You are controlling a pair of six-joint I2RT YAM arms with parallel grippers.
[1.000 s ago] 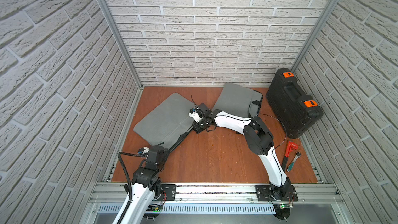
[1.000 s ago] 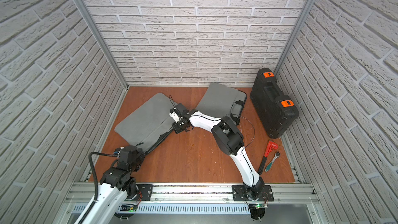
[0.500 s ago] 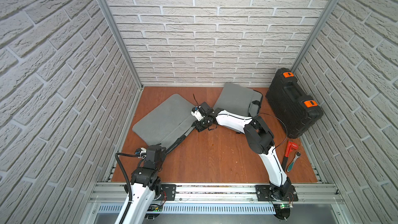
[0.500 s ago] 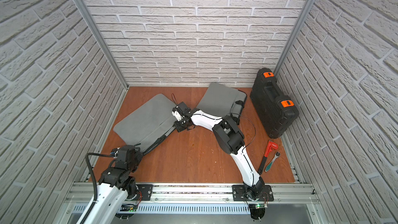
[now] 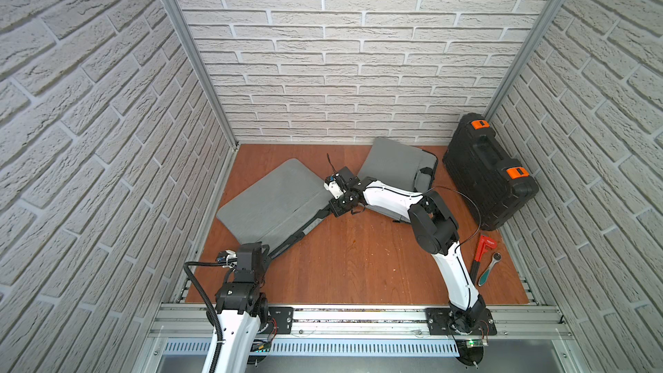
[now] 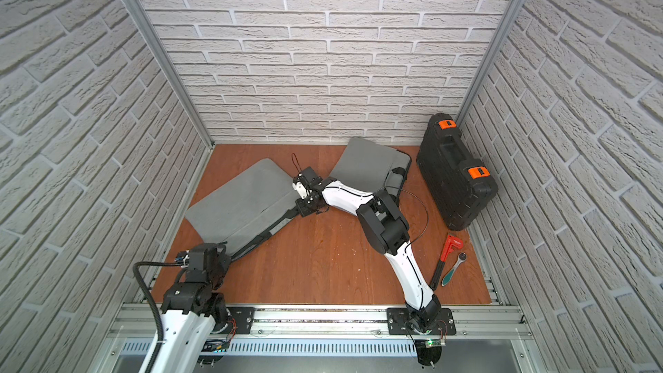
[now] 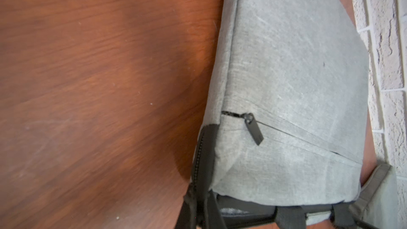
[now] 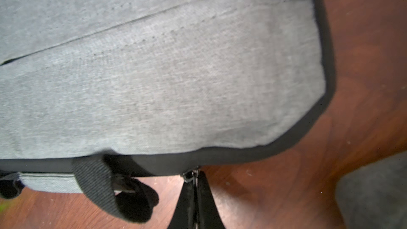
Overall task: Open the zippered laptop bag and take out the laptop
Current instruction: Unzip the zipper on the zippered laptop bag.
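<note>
The grey laptop bag lies flat at the left of the wooden floor, black zipper edge facing the middle. My left gripper is at its near corner, shut on the black zipper band. A front-pocket zipper pull lies flat on the grey cloth. My right gripper is at the far end of that edge, shut on the main zipper pull. A black handle strap hangs beside it. The laptop is hidden.
A second grey bag lies at the back, under my right forearm. A black tool case with orange latches leans in the back right corner. A red wrench and a teal-handled ratchet lie near the right wall.
My left arm has drawn slightly to the left and the bag's left corner has shifted with it. The right gripper has moved slightly to the right and back.
</note>
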